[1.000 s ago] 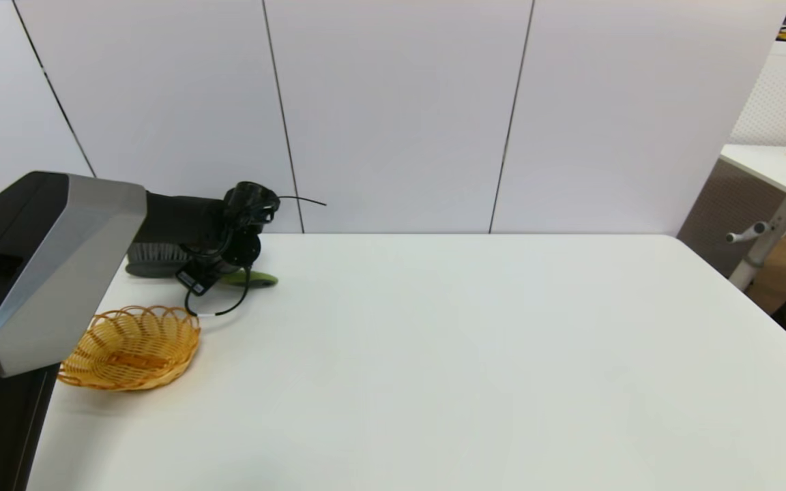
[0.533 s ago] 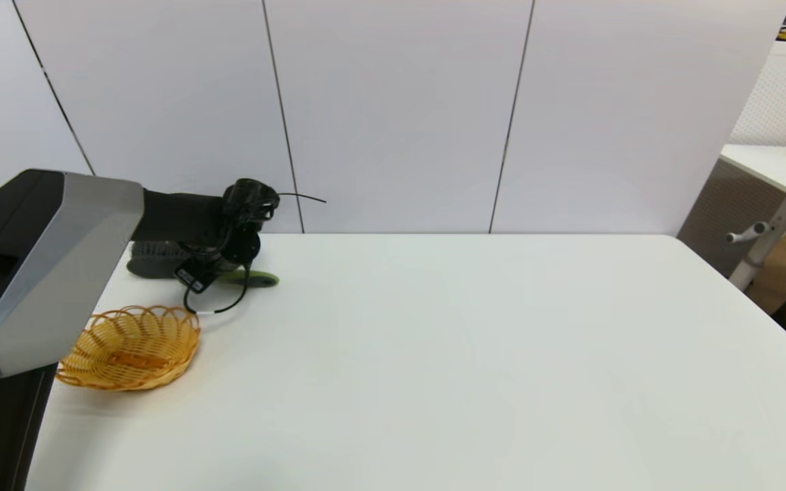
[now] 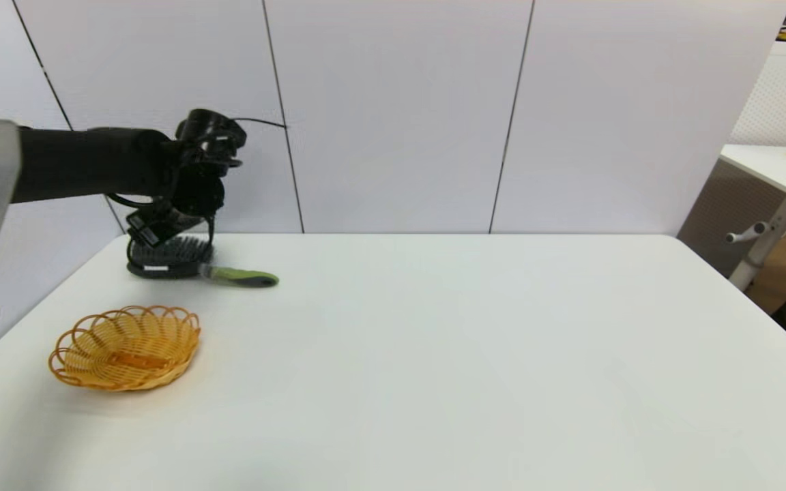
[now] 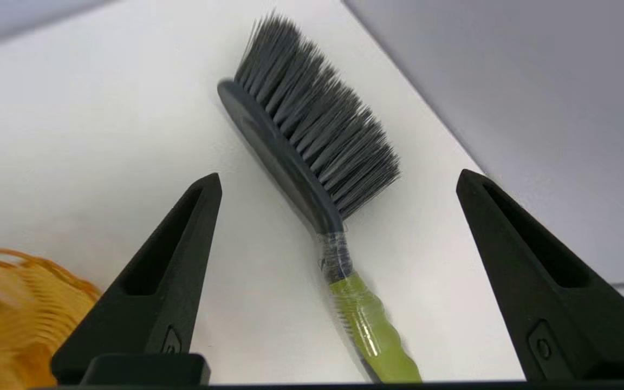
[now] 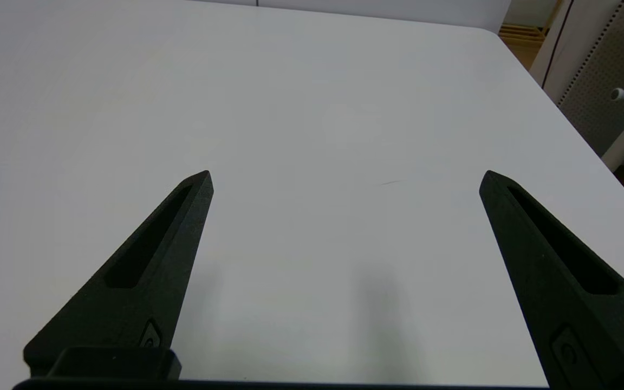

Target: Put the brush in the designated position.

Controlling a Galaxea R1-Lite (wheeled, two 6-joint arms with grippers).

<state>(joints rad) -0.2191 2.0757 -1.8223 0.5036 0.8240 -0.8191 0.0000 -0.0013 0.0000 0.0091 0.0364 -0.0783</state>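
Note:
The brush (image 3: 233, 276) lies flat on the white tabletop near the far left corner, with its black bristles facing the wall and its lime-green handle pointing right. It rests outside the basket, and nothing grips it. My left gripper (image 3: 161, 230) hovers above the brush head, open and empty. In the left wrist view, the brush (image 4: 285, 157) lies on the table below the spread left gripper (image 4: 339, 176). My right gripper (image 5: 344, 176) is open over bare table and is out of the head view. No mark shows the designated position.
An orange woven basket (image 3: 127, 348) stands empty in front of the brush, near the table's left edge, and its rim (image 4: 14, 303) shows in the left wrist view. The white table (image 3: 468, 341) stretches right. Wall panels stand close behind the brush.
My left arm has risen from the table, and the gripper that sat low over the brush now hangs above it. The brush stays where it lay.

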